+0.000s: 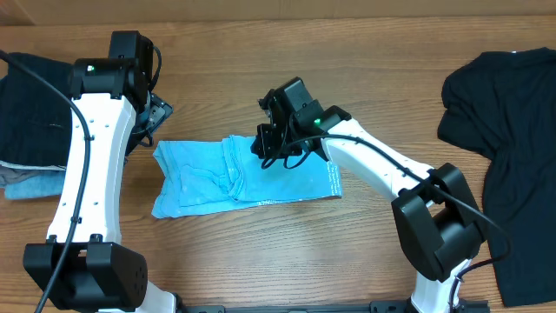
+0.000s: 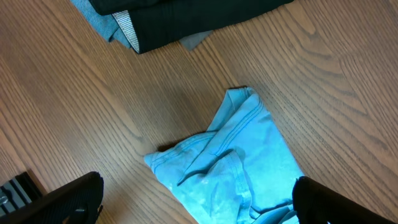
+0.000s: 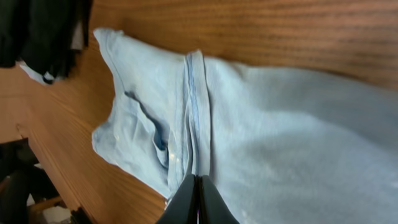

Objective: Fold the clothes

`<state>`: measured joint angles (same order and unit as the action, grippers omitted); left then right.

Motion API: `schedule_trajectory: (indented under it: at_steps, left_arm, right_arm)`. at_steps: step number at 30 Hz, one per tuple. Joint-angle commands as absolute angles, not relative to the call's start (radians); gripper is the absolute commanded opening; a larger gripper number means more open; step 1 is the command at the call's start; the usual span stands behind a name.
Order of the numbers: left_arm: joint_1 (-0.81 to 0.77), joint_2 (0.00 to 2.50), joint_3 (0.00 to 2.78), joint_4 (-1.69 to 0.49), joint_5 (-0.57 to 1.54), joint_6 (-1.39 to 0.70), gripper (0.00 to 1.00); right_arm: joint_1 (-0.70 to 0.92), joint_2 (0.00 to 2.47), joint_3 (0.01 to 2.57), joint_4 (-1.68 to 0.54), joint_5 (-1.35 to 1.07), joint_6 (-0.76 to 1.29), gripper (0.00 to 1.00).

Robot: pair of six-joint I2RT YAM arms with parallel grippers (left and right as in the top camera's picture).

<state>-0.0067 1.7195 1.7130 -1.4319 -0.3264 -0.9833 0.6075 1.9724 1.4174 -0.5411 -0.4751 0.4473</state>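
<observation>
The clothes [image 1: 208,178], a light sky-blue T-shirt, lie folded into a flat band on the middle of the wooden table, with white print [image 1: 334,179] at the right end. My right gripper [image 1: 271,146] is shut, its tips together in the air above the shirt [image 3: 280,124] near its far edge. In the right wrist view the gripper [image 3: 199,182] shows no fabric clearly pinched. My left gripper [image 1: 155,117] hovers open above the shirt's left end [image 2: 242,162]. Its two dark fingers [image 2: 68,199] stand wide apart around empty air [image 2: 199,202].
A stack of folded black, grey and dull-blue garments [image 1: 30,113] sits at the far left, also seen in the left wrist view [image 2: 186,15]. A plain black shirt [image 1: 504,130] is spread at the right edge. Bare wood [image 1: 261,252] lies in front of the shirt.
</observation>
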Motion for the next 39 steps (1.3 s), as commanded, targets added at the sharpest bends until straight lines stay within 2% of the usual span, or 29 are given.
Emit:
schedule_trajectory:
  at_steps: [1,10,18,24,31,39]
  left_arm:
    - [-0.007,1.724,1.723,-1.431,-0.347,-0.962,1.0]
    - [-0.007,1.724,1.723,-1.431,-0.347,-0.962,1.0]
    - [-0.007,1.724,1.723,-1.431,-0.347,-0.962,1.0]
    - [-0.007,1.724,1.723,-1.431,-0.347,-0.962,1.0]
    - [-0.007,1.724,1.723,-1.431,-0.347,-0.962,1.0]
    - [-0.007,1.724,1.723,-1.431,-0.347,-0.962,1.0]
  right_arm:
    - [0.649,1.967,1.372,-0.535,-0.488,0.438,0.04]
    - [0.787,2.04,1.328,-0.445,-0.489,0.438,0.04]
    - [0.87,2.115,1.328,-0.435,-0.379,0.445,0.04]
    - [0.815,2.049,1.421,-0.425,-0.56,0.411,0.04]
    - [0.683,1.93,1.492,-0.403,-0.56,0.411,0.04]
    - [0.636,1.993,1.492,-0.359,-0.405,0.415,0.04]
